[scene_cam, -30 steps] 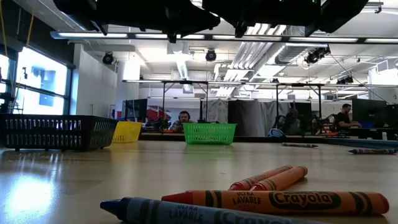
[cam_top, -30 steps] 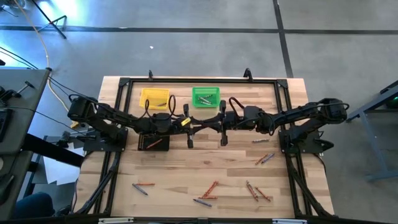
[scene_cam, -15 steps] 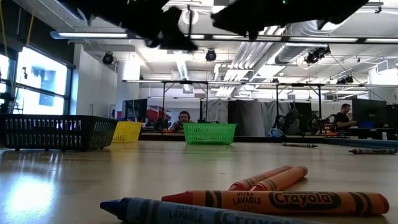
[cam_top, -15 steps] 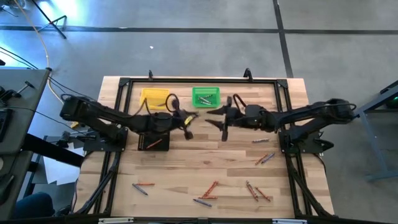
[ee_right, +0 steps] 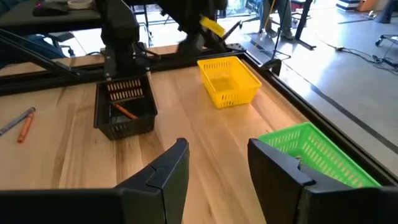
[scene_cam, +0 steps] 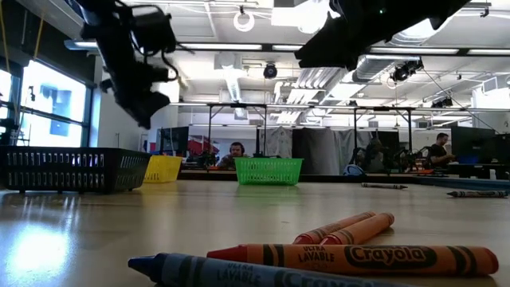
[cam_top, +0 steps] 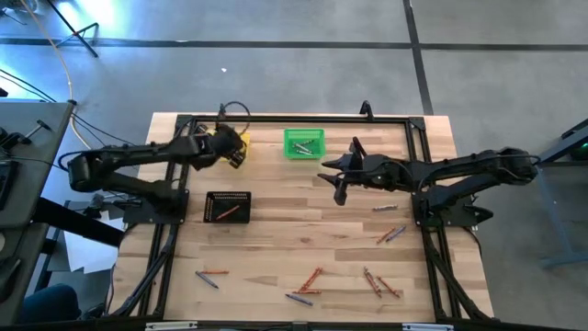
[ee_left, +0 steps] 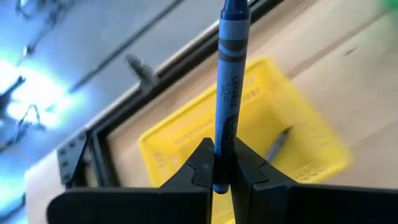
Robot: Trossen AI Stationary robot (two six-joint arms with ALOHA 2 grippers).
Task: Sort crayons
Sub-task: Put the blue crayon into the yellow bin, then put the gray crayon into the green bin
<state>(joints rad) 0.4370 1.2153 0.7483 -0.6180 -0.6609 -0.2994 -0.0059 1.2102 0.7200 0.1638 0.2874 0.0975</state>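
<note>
left hand [ee_left: 222,180]: clenched on blue crayon [ee_left: 231,81], directly over yellow bin [ee_left: 186,134]
crayon axis: crosswise to the fingers, up toward the wrist camera
right hand [ee_right: 217,168]: released, empty

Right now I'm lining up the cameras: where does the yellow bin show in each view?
High view: yellow bin left of centre, partly under the left claw.
Low view: left of middle, far back.
Left wrist view: centre, behind the held blue crayon.
Right wrist view: upper middle.
Shared landmark: the green bin.
</note>
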